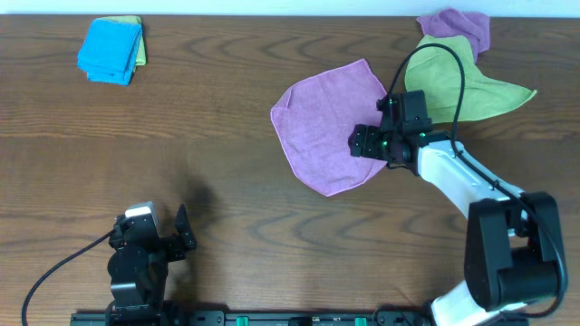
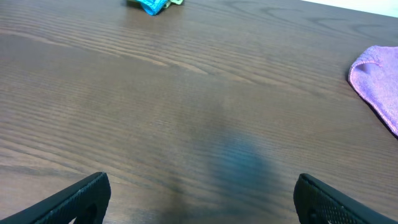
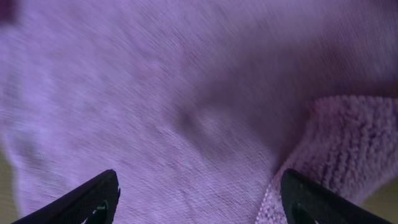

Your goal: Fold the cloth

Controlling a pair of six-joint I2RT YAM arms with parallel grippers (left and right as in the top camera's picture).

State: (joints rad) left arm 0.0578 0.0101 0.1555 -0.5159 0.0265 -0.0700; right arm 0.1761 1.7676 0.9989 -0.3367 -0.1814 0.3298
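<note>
Because the cloth point(image 1: 326, 127) lies spread but uneven, right of centre on the surface point(image 1: 227, 181), the right claw point(image 1: 367, 143) hovers open over its right edge, probably to pick up a corner for folding. The left claw point(image 1: 184, 235) hangs open, near left, well apart.

Cloth point(image 1: 322, 122) lies mid-table, right tool point(image 1: 365, 145) over its rt edge.

Soft, even light on the worktop point(image 1: 227, 235); only a faint shadow in the overhead frame's lower left. Up close in the right wrist view, the cloth point(image 3: 186, 93) is streaky and blurred; the left wrist foreground is soft.
</note>
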